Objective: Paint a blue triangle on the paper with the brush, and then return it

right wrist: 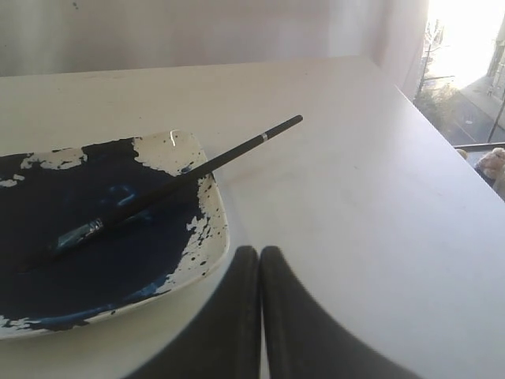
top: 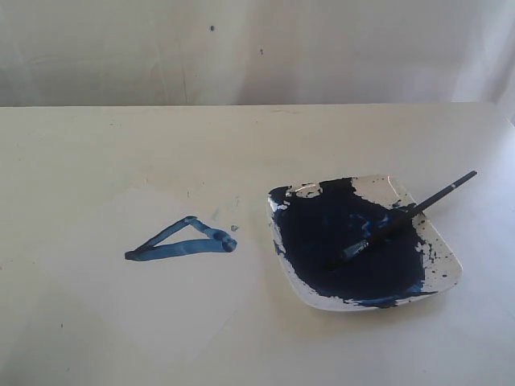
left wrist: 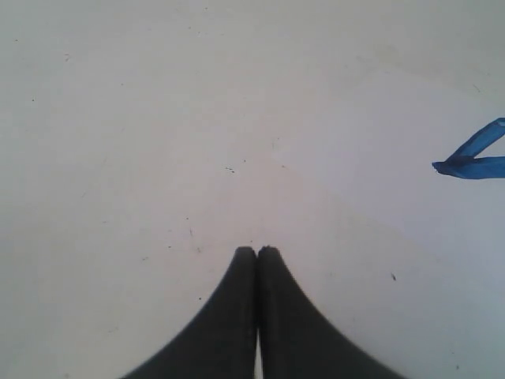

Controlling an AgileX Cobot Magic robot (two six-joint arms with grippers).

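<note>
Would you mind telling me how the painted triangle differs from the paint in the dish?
The blue triangle is a thin, lighter blue outline on the paper; the paint pool is a broad, dark navy patch filling the dish, with the brush lying across it. Both are blue paint.

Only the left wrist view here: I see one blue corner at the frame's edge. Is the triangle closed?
Observer: Yes. In the exterior view the blue triangle looks like a closed outline on the paper.
Operator: Where is the brush?
Observer: The brush lies across the dish, bristles in the paint, handle end past the rim.
Operator: Is the right gripper holding anything?
Observer: No. The right gripper is shut on nothing.
</note>
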